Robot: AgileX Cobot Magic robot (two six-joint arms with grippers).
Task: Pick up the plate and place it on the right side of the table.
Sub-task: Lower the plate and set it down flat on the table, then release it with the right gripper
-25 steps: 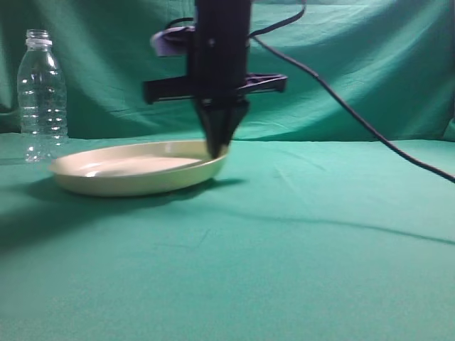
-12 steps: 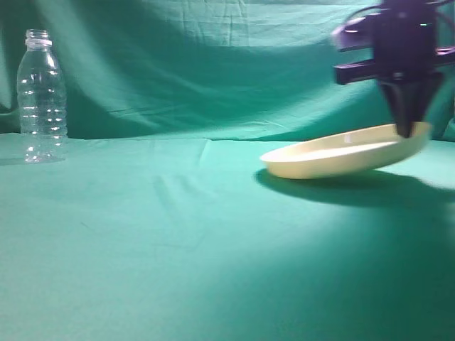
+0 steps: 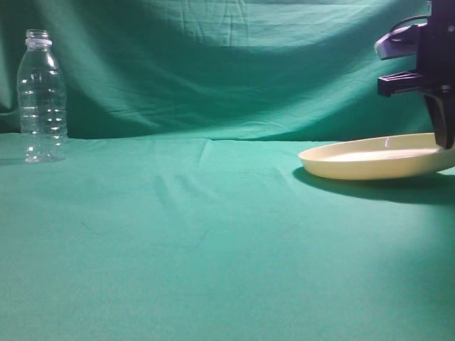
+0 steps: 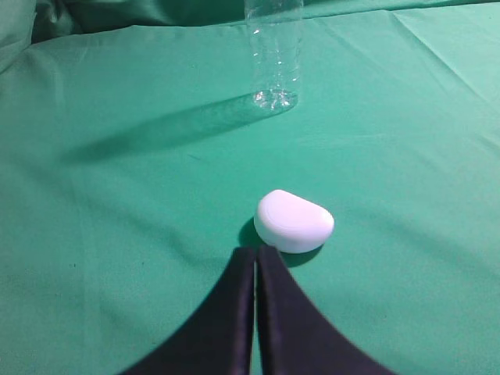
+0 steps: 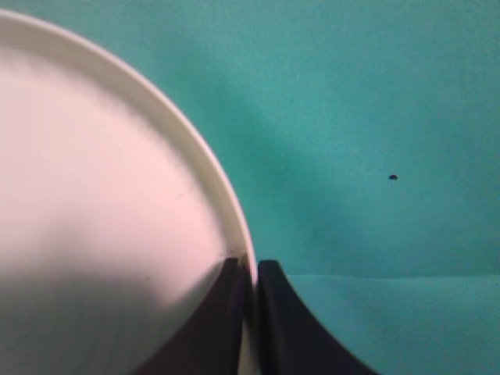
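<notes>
The plate [image 3: 377, 158] sits at the far right of the surface [image 3: 213, 241] in the exterior view, its near edge low over its own shadow; whether it rests fully on the cloth cannot be told. The right gripper [image 3: 444, 138] comes down onto its right rim, but this view hides how the jaws stand. The right wrist view supplies that: the right gripper [image 5: 251, 293] pinches the plate's [image 5: 101, 203] raised rim, one finger inside and one outside. The left wrist view shows the left gripper [image 4: 255, 269] with its fingers pressed together and holding nothing, just short of a small white object [image 4: 294, 222] on the cloth, which the exterior view does not show. A clear bottle [image 3: 42, 96] stands upright at the far left, well apart from the plate.
</notes>
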